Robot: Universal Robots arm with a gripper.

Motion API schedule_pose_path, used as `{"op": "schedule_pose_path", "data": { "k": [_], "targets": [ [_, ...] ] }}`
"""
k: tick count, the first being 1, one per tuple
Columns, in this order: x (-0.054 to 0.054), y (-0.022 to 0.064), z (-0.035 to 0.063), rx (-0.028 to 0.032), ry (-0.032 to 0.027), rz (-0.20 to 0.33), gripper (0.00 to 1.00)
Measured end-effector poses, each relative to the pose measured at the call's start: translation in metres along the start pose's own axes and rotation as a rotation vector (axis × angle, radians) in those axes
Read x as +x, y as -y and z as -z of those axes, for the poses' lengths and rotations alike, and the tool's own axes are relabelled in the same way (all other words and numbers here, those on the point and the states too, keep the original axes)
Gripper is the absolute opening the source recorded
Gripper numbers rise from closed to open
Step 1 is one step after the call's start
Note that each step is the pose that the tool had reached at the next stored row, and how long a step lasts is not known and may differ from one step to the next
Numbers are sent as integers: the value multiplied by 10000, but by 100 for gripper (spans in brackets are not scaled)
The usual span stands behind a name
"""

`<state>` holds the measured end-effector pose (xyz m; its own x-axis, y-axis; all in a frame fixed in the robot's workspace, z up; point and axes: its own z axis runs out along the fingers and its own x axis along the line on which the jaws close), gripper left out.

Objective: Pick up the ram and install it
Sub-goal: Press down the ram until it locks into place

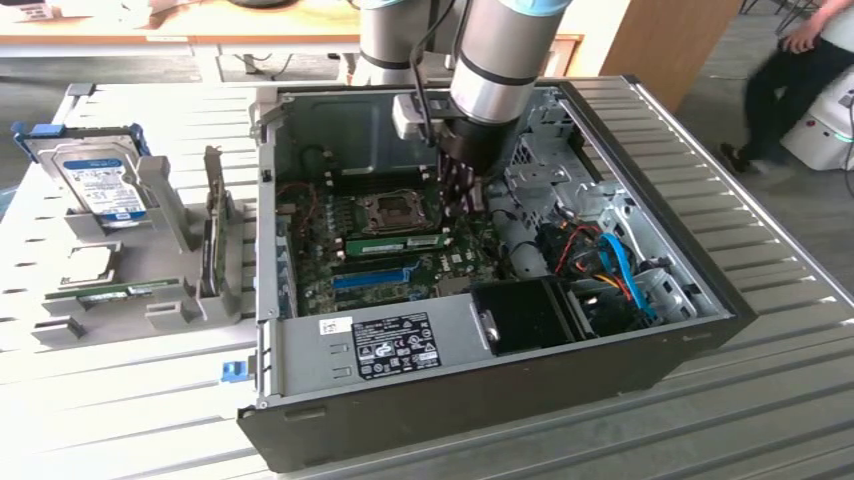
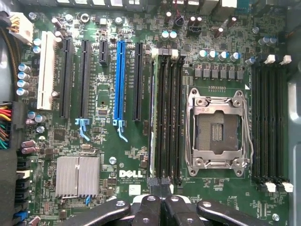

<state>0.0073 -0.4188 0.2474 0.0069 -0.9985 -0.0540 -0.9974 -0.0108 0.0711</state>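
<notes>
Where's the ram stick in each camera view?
Exterior view: the ram stands on the motherboard, between the processor socket and the blue slot.
Wrist view: the ram is edge-on, between the blue slot and the socket.
Shared landmark: the processor socket.

Your ram (image 1: pixel 396 244) sat in the case (image 1: pixel 694 330), beside the CPU socket (image 1: pixel 396 208); hard drive (image 1: pixel 104 180) stood outside, on the exterior view's left.
</notes>
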Motion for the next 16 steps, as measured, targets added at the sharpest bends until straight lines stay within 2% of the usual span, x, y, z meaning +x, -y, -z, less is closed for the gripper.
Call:
{"op": "schedule_pose_path", "data": {
  "k": [12,16],
  "targets": [
    [-1,-4,24,-9,0,1,11],
    [-1,-39,22,-8,0,-13,11]
  ]
}}
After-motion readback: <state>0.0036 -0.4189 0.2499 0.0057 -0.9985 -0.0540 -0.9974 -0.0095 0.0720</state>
